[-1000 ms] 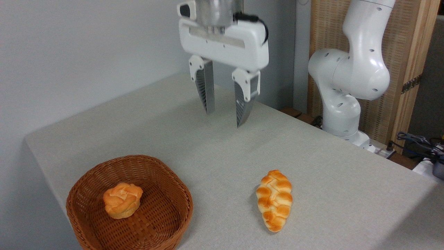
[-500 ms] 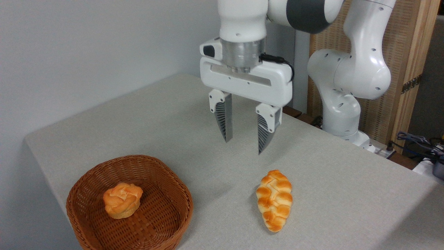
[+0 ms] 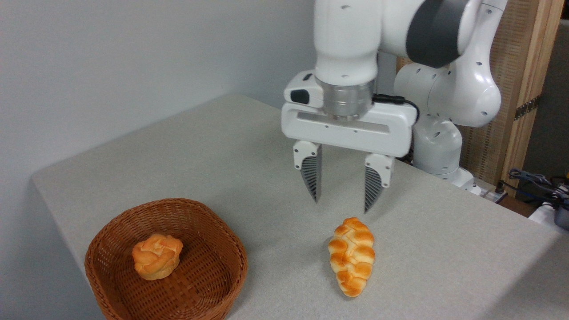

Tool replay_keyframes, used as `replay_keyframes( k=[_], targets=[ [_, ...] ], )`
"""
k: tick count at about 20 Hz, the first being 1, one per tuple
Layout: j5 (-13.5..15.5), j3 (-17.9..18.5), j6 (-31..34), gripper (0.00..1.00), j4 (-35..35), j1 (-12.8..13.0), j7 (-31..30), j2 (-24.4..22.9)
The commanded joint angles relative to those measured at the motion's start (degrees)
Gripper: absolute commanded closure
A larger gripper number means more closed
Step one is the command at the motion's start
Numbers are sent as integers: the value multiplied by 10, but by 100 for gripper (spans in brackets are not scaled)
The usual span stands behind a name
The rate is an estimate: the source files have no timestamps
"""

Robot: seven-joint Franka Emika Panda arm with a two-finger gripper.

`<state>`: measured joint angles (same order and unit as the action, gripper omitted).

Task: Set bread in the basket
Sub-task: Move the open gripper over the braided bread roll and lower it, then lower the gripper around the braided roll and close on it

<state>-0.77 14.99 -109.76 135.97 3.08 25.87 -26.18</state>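
In the fixed camera view, the gripper (image 3: pixel 341 206) hangs above the grey tabletop (image 3: pixel 186 155) with its 2 ribbed fingers (image 3: pixel 310 175) pointing straight down and spread wide, holding nothing. Their tips sit just above and slightly behind the bread (image 3: pixel 351 255), which lies on the tabletop at about 5 o'clock in the frame; whether the tips are directly over the loaf or a little beyond its far end cannot be told from this angle. The bread lies lengthwise toward the camera, its narrower end at 6 o'clock and its other end at 12 o'clock, nearest the fingers. The basket (image 3: pixel 209 284) stands at about 7 o'clock in the frame, at 9 o'clock from the bread and well apart from it, near the front left corner of the tabletop. Inside it, left of centre, rests 1 bun (image 3: pixel 157 256). The white arm (image 3: pixel 444 93) rises at 2 o'clock behind the gripper, its base at the far edge of the tabletop, in front of a wooden panel (image 3: pixel 524 66). Cables (image 3: pixel 533 180) lie at 3 o'clock, off the tabletop.
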Motion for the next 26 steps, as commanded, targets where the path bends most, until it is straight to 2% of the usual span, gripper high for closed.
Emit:
replay_keyframes(
  k=[1,2,4,14,18,26],
  targets=[
    [-44,11,-17,0,11,10,-10,-12],
    [-62,11,-17,0,13,10,-9,-10],
    [-71,21,-19,0,13,10,-8,-10],
    [-71,25,-78,0,39,16,-12,14],
    [-71,46,-84,0,41,16,-10,14],
    [-71,48,-109,0,62,23,-11,17]
  ],
)
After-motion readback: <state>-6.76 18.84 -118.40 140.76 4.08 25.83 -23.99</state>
